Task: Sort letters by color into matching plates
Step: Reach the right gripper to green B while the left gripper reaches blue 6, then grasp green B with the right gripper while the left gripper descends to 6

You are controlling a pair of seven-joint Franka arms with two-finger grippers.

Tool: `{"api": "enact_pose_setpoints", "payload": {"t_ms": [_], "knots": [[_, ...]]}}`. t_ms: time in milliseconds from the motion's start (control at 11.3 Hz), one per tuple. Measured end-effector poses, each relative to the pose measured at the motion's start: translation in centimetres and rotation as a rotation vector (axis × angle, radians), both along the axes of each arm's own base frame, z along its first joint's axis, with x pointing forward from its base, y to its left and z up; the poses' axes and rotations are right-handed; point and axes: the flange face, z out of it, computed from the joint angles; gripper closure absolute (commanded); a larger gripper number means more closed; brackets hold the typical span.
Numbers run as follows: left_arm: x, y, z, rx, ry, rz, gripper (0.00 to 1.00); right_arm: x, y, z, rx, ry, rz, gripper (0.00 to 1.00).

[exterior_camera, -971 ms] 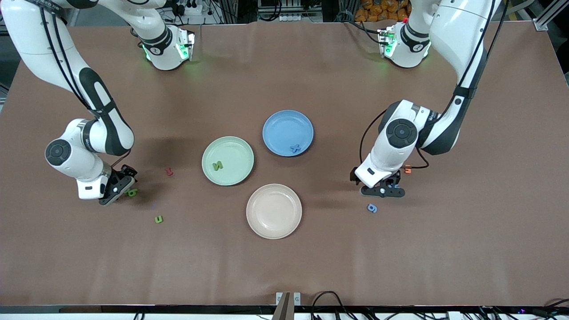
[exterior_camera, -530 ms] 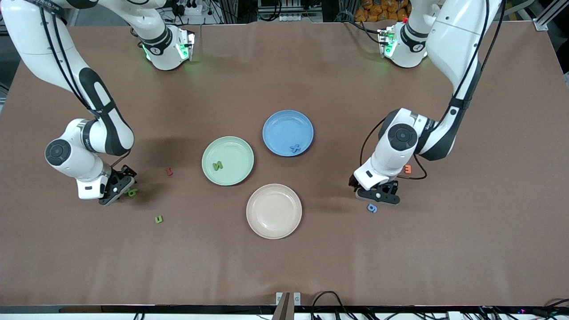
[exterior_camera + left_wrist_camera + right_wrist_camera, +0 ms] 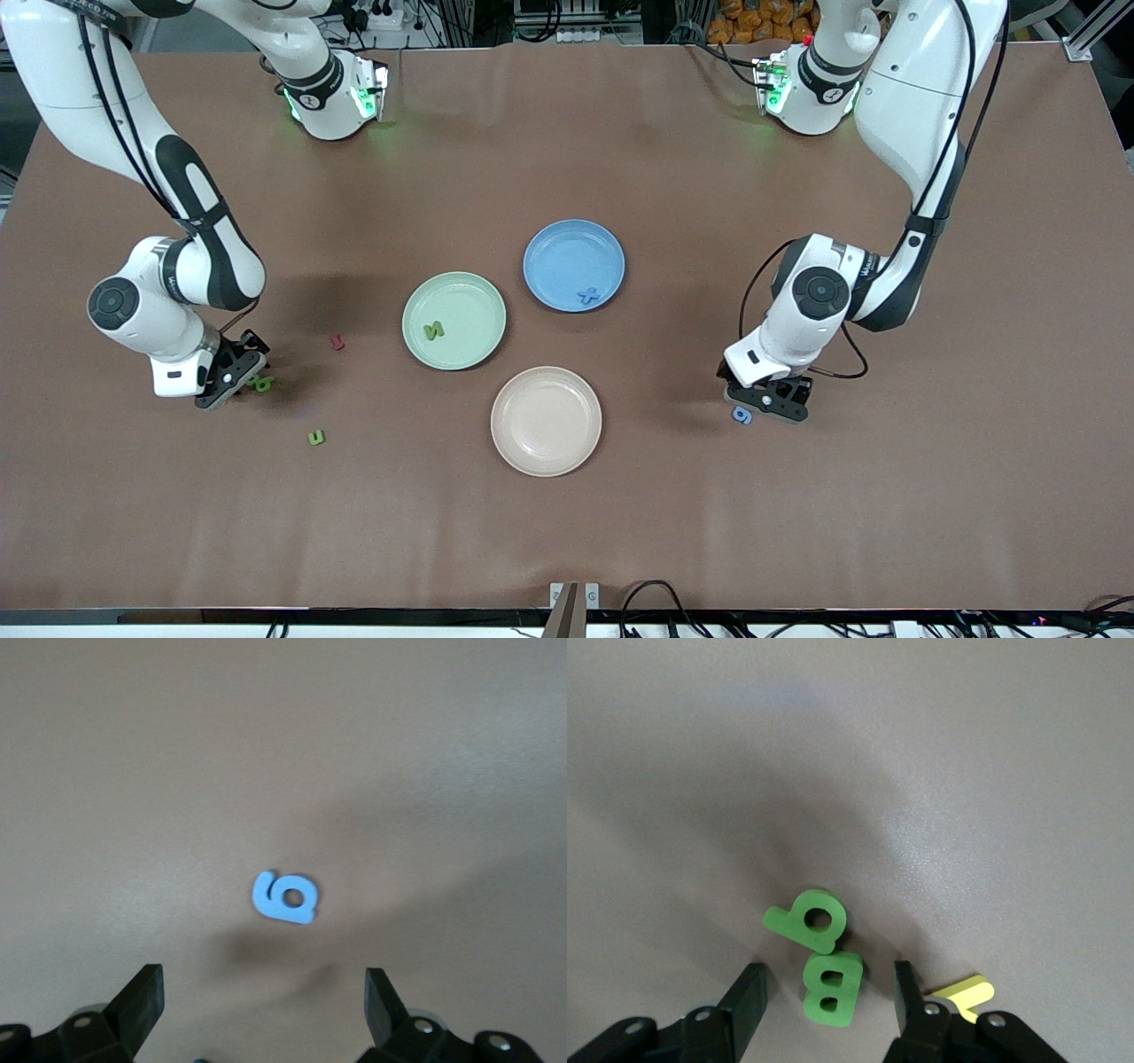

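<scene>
My left gripper (image 3: 767, 400) is open and low over the table, just beside a blue 6 (image 3: 741, 415). In the left wrist view the blue 6 (image 3: 285, 898) lies flat a little ahead of the open gripper (image 3: 261, 1010). My right gripper (image 3: 229, 377) is open and low at a pair of green letters (image 3: 261, 383). In the right wrist view a green B (image 3: 831, 987) lies between the open fingers of the gripper (image 3: 828, 997), which do not touch it. A second green letter (image 3: 808, 920) touches its end. The pale green plate (image 3: 469, 301) holds a green N (image 3: 433, 330). The blue plate (image 3: 567, 252) holds a blue X (image 3: 588, 296).
A beige-white plate (image 3: 546, 421) lies nearer the front camera than the other two. A green letter (image 3: 316, 437) lies alone near the right gripper. A small red letter (image 3: 337, 342) lies between that gripper and the green plate. A yellow piece (image 3: 966, 994) lies beside one right finger.
My left gripper has moved toward the front camera, to right beside the blue 6; an orange letter seen earlier by that arm is now hidden. The right gripper has barely moved.
</scene>
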Motion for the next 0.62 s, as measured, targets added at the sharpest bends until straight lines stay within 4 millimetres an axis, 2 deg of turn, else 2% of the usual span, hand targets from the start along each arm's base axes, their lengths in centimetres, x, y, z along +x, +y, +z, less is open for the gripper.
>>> {"api": "enact_pose_setpoints", "payload": {"t_ms": [177, 618], "knots": [[0.3, 0.6, -0.2, -0.010, 0.006, 0.013, 0.04, 0.0, 0.0, 0.1, 0.000, -0.001, 0.001, 0.47], [0.9, 2.3, -2.0, -0.174, 0.078, 0.016, 0.07, 0.1, 0.0, 0.2, 0.000, -0.005, 0.001, 0.66]]}}
